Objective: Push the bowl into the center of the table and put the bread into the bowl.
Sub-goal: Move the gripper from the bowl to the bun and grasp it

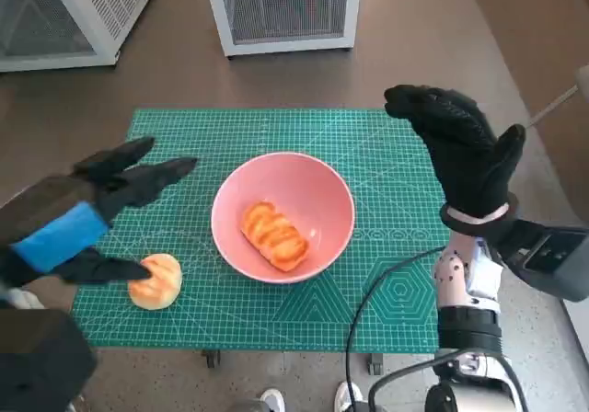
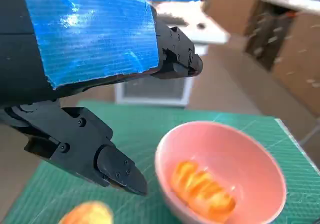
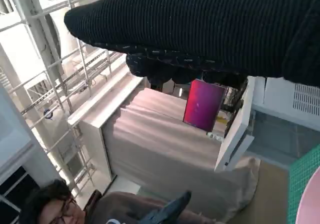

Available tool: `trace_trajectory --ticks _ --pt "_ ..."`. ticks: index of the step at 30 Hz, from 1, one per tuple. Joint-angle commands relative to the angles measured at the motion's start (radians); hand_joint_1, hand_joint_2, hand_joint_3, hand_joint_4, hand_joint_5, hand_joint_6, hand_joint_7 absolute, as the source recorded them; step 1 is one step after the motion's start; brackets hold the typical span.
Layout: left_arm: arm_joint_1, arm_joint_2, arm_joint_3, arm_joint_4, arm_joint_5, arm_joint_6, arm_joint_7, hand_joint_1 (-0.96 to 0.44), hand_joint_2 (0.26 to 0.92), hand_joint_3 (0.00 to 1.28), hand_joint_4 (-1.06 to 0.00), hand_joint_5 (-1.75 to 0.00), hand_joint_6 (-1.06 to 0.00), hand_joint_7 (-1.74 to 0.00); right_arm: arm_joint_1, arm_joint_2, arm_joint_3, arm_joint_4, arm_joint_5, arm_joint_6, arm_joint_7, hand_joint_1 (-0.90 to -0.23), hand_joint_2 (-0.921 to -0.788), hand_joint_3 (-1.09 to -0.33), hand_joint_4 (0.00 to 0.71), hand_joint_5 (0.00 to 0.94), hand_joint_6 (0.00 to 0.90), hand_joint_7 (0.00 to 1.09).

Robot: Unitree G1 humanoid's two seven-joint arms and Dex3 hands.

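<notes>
Your left hand (image 1: pixel 87 211) is spread empty over a bun (image 1: pixel 155 280); right hand (image 1: pixel 465 150) is raised, open, empty. Bread (image 1: pixel 274 234) lies in the bowl (image 1: pixel 308 177) mid-mat (image 1: pixel 396 274). A person (image 3: pixel 60 209) sits nearby.

Pink bowl (image 1: pixel 282 215) holds golden-orange bread (image 1: pixel 273 235) with darker glazed ridges; second bun (image 1: pixel 155 281) paler, yellow-orange. Green mat (image 1: pixel 396 210) printed with fine pale grid lines and hexagons covers counter. Left hand (image 1: pixel 87 211) black, blue tape across back; right hand (image 1: pixel 460 150) in black knitted glove. Floor (image 1: pixel 184 72) brown; white cabinets (image 1: pixel 285 7) behind; magenta panel (image 3: pixel 202 104) in right wrist view
</notes>
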Motion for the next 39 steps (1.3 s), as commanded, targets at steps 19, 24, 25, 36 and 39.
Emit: trace_trajectory --ticks 19,24,25,36,39 --pt "0.173 0.114 -0.048 -0.053 -0.004 0.143 0.019 0.06 0.708 0.00 -0.05 -0.01 -0.23 0.00 0.006 -0.003 -0.001 0.037 -0.001 0.009 0.006 -0.558 -0.921 -0.591 0.241 0.001 0.356 0.00" --pt "0.185 0.109 -0.111 -0.035 0.025 0.165 0.061 0.04 0.712 0.00 -0.07 -0.01 -0.24 -0.01 0.004 -0.008 -0.002 0.040 0.004 0.018 0.012 -0.557 -0.921 -0.591 0.243 0.002 0.355 0.00" --pt "0.188 0.107 -0.121 -0.031 0.032 0.165 0.070 0.04 0.712 0.00 -0.08 -0.01 -0.25 -0.01 0.005 -0.008 -0.002 0.039 0.005 0.019 0.013 -0.557 -0.921 -0.592 0.244 0.002 0.355 0.00" --pt "0.179 0.077 -0.290 0.079 0.111 0.150 0.182 0.03 0.721 0.01 -0.16 -0.02 -0.31 -0.03 0.006 -0.017 -0.007 0.031 0.007 0.033 0.019 -0.557 -0.921 -0.593 0.248 0.003 0.356 0.00" --pt "0.164 0.075 -0.337 0.117 0.136 0.145 0.203 0.02 0.724 0.01 -0.18 -0.02 -0.33 -0.03 0.007 -0.020 -0.009 0.029 0.007 0.035 0.019 -0.557 -0.921 -0.593 0.248 0.003 0.356 0.00"
